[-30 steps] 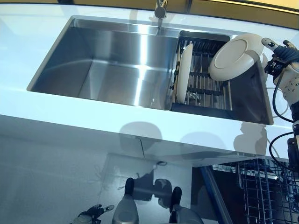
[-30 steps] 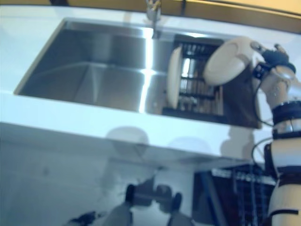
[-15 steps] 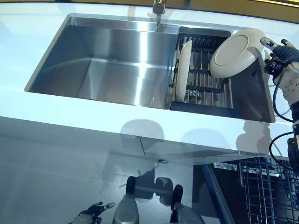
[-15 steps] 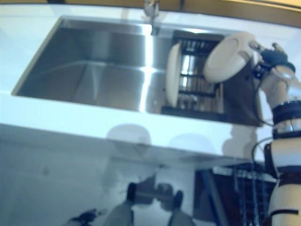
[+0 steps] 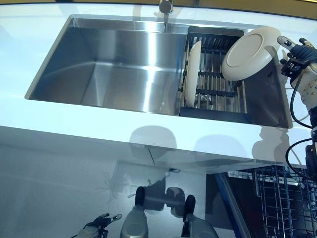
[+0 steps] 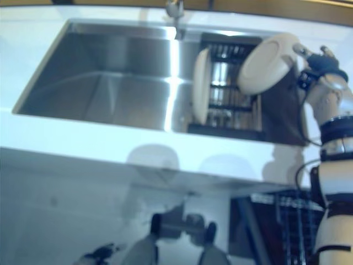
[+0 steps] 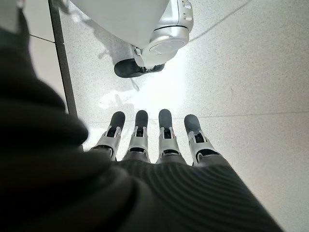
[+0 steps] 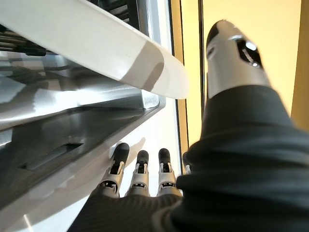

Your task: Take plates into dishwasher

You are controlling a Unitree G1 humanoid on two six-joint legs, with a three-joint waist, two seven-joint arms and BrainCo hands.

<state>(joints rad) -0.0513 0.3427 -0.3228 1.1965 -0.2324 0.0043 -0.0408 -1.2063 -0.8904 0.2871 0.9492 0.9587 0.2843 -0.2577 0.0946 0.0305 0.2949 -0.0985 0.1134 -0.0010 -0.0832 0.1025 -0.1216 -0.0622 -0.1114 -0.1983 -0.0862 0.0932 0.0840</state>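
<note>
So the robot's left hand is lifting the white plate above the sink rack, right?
Not quite: its right hand is beside the tilted white plate resting in the sink rack, as the left eye view shows. The left hand hangs low near the floor, holding nothing.

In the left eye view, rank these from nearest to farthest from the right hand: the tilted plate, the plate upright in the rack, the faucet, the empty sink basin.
From the right hand:
1. Tilted plate, right beside the hand, over the rack's right end.
2. Upright plate, at the rack's left end.
3. Faucet, at the sink's back edge, farther left.
4. Sink basin, the empty left part.
</note>
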